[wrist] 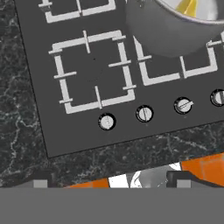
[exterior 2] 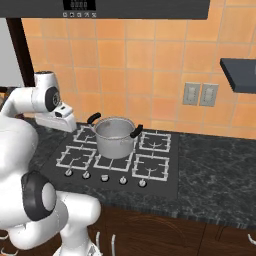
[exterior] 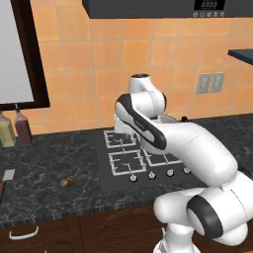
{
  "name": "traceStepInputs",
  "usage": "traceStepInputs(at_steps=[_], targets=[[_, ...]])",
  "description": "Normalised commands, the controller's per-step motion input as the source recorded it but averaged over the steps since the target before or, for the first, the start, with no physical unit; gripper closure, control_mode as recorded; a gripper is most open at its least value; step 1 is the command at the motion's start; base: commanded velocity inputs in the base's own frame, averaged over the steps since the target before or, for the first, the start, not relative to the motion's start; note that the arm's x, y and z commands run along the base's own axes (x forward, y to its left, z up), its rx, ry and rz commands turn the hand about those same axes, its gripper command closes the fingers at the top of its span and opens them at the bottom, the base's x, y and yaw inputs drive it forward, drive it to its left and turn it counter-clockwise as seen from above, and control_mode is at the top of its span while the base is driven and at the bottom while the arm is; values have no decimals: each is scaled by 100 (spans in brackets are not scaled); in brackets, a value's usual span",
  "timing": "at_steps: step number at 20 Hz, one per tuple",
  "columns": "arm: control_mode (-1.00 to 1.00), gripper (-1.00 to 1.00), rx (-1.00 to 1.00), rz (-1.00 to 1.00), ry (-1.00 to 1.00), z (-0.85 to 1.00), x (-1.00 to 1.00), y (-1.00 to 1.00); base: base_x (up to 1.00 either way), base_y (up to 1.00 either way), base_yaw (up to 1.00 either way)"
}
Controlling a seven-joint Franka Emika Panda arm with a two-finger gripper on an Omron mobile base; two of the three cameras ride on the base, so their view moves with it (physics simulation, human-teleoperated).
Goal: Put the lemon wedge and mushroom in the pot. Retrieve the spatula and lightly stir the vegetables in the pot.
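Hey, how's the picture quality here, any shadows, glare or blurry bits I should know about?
Left base view: even, flat lighting, and the mushroom is a small soft blur. Right base view: the pot shows a mild sheen, no harsh glare. Hand view: the pot casts no visible shadow on the stove, and the lemon wedge is cropped at the top edge.

Shiny brushed-steel pot (exterior 2: 115,137), veined dark stone counter (exterior: 44,163), matt black hob (wrist: 39,52), glazed wall tiles (exterior 2: 150,60)

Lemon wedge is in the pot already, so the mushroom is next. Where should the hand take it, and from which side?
Take the mushroom across its rounded body, coming straight down from above. It is a small low lump lying alone on the dark counter left of the cooktop, with no stem or edge to catch, so a side approach would likely just push it along.
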Motion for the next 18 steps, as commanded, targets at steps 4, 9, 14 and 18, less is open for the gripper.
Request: traceStepInputs(at_steps=[4,9,14,18], targets=[[-100,-100,-2,32,10,-60,-43,100,0,0,0],[-100,-100,-6,35,7,-61,-2,100,0,0,0],[-100,-100,-9,30,4,-60,18,100,0,0,0],[-100,-100,-15,28,1,-51,24,100,0,0,0]])
